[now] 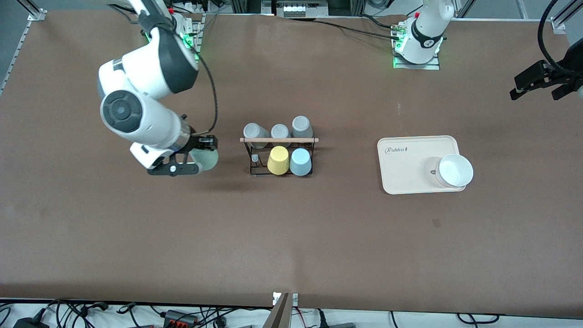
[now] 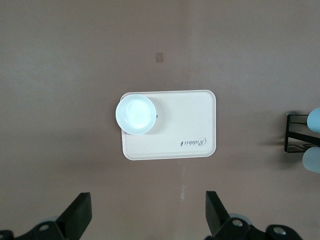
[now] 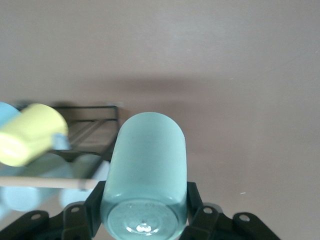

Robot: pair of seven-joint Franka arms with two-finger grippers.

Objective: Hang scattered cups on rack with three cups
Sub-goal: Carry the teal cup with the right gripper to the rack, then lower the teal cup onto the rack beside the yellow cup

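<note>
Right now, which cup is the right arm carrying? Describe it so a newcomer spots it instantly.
Start at the black wire rack mid-table, loaded with three grey cups, a yellow cup and a light blue cup. Beside it, toward the right arm's end, the right gripper has its jaws shut on a pale mint green cup: the only cup off the rack.

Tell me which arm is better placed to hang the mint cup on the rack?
The right. Its gripper already holds the mint green cup beside the rack. The left gripper waits open at its end of the table, above the tray.

Six cups (image 1: 300, 161), one rack (image 1: 278, 140), one tray (image 1: 410, 168), one bowl (image 1: 454, 171).
</note>
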